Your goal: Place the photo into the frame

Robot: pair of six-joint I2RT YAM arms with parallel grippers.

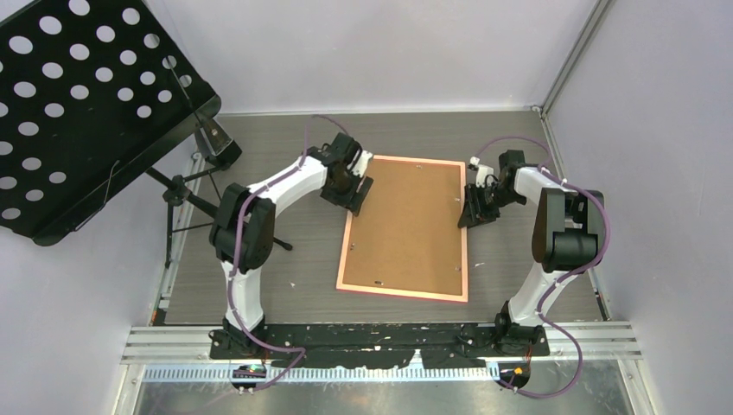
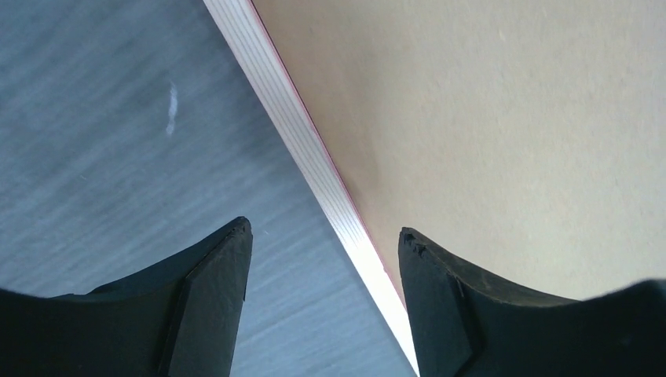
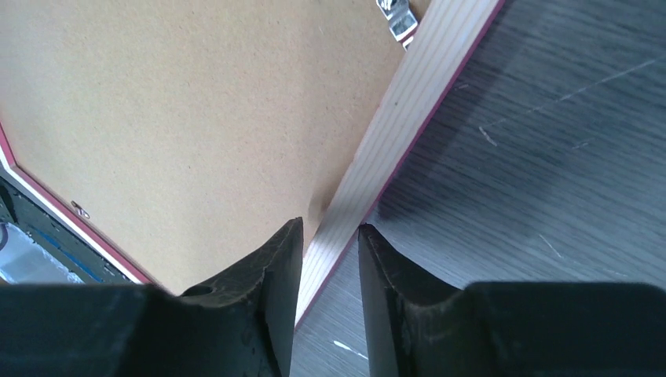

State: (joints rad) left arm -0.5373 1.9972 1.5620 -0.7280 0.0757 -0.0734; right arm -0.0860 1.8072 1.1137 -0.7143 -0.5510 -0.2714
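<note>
Two claws sit at opposite long sides of the frame (image 1: pixel 404 229), both toward its far end. The frame lies flat and face down on the grey bench (image 1: pixel 519 143), midway between the arms and turned slightly out of square. Its brown board (image 1: pixel 406 259) faces up inside the thin pink-orange rim.

The left claw (image 1: pixel 356 197) hangs over the frame's left rim with its jaws wide apart and nothing between them. In the left wrist view, one finger (image 2: pixel 208 298) is above the bare bench and the other is above the board, with the pale striped rim running through the gap.

The right claw (image 1: pixel 475 207) is at the right rim with its jaws only narrowly parted. In the right wrist view, the rim passes under that gap, with one finger over the board and the other over the bench. It clamps nothing that shows. A small metal clip (image 3: pixel 397 17) sits on the board's edge just beyond it.

A black perforated music stand (image 1: pixel 78 112) stands at the bench's far left corner, well apart from the frame.
</note>
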